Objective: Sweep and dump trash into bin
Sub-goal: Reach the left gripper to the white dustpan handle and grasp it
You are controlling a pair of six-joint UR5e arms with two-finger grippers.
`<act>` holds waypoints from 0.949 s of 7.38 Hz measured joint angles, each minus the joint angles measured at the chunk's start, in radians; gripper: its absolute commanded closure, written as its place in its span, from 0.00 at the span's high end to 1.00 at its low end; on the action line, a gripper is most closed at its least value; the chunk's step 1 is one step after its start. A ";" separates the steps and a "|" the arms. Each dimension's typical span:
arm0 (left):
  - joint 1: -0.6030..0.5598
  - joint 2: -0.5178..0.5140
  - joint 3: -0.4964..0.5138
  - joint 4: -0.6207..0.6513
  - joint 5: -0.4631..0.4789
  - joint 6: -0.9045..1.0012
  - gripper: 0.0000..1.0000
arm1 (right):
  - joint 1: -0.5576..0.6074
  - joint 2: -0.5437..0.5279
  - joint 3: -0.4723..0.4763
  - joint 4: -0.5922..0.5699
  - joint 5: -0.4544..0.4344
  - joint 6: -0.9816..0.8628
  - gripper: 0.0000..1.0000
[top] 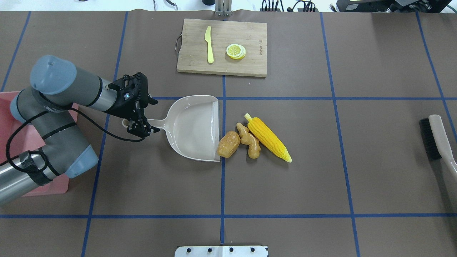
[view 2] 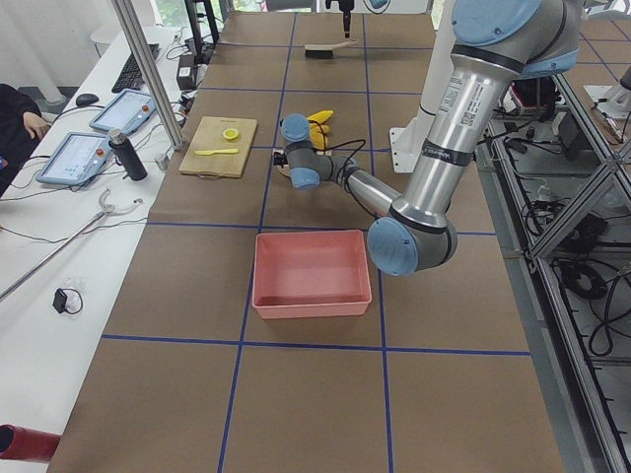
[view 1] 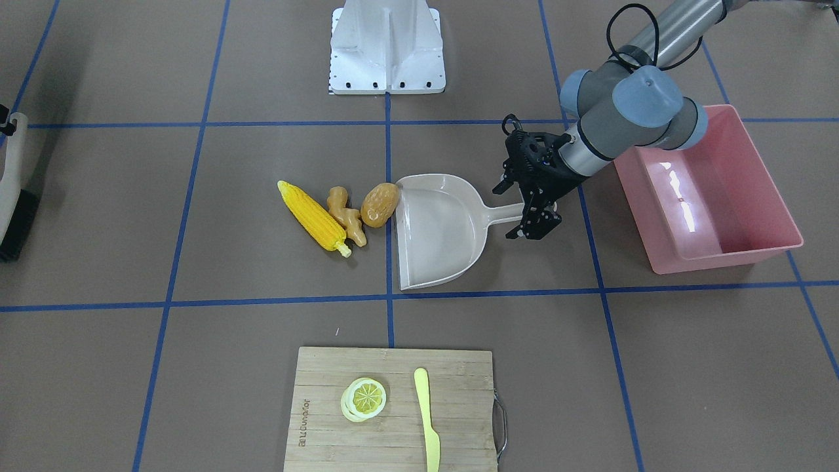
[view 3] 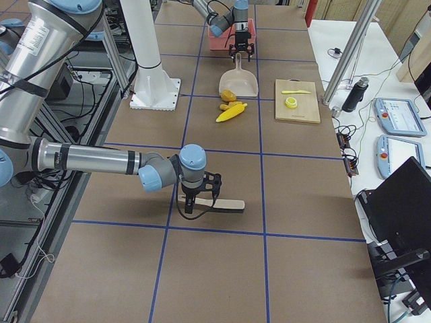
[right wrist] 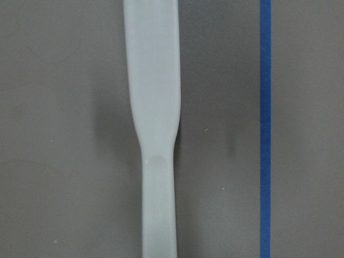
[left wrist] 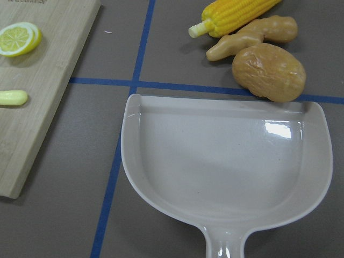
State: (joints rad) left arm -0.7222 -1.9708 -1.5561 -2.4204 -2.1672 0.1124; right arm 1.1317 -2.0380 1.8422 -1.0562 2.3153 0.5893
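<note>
The left hand (view 1: 508, 211) is hovering right over the dustpan (view 1: 439, 229) handle, its 2 fingers standing apart, 1 on each side of the handle without gripping it. The dustpan is lying flat on the bench (view 1: 196, 367).

The potato (view 1: 379, 204) is sitting at the dustpan's open lip, touching 1 corner of it. The ginger (view 1: 346, 216) is lying just beyond the potato, away from the dustpan. The corn (view 1: 313, 217) is lying just beyond the ginger, farthest of the 3 from the dustpan.

The pink bin (view 1: 727, 260) is waiting past the dustpan's handle end, near it, on the side opposite the 3 foods.

Far out beyond the corn from the dustpan, the brush (top: 441, 137) is lying on the bench. The right hand (view 3: 193, 205) is hovering above its handle, and its fingers are apart.

Off the dustpan's side away from the robot, a cutting board (view 1: 328, 393) is carrying a lemon slice (view 1: 363, 398) and a yellow knife (view 1: 427, 419).
</note>
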 measured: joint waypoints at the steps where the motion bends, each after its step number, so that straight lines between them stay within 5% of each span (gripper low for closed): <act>1: 0.012 0.000 0.021 -0.038 0.001 -0.016 0.94 | -0.020 -0.002 -0.044 0.085 0.002 0.060 1.00; 5: 0.035 -0.009 0.067 -0.060 0.004 -0.025 0.94 | -0.112 -0.010 -0.046 0.175 -0.021 0.196 0.95; 6: 0.042 -0.012 0.076 -0.060 0.011 -0.025 0.94 | -0.149 -0.012 -0.045 0.175 -0.042 0.220 0.73; 7: 0.050 -0.015 0.082 -0.060 0.022 -0.025 0.94 | -0.176 -0.013 -0.045 0.175 -0.058 0.238 0.30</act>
State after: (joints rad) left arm -0.6726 -1.9857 -1.4737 -2.4804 -2.1455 0.0871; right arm 0.9554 -2.0513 1.7975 -0.8810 2.2576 0.8278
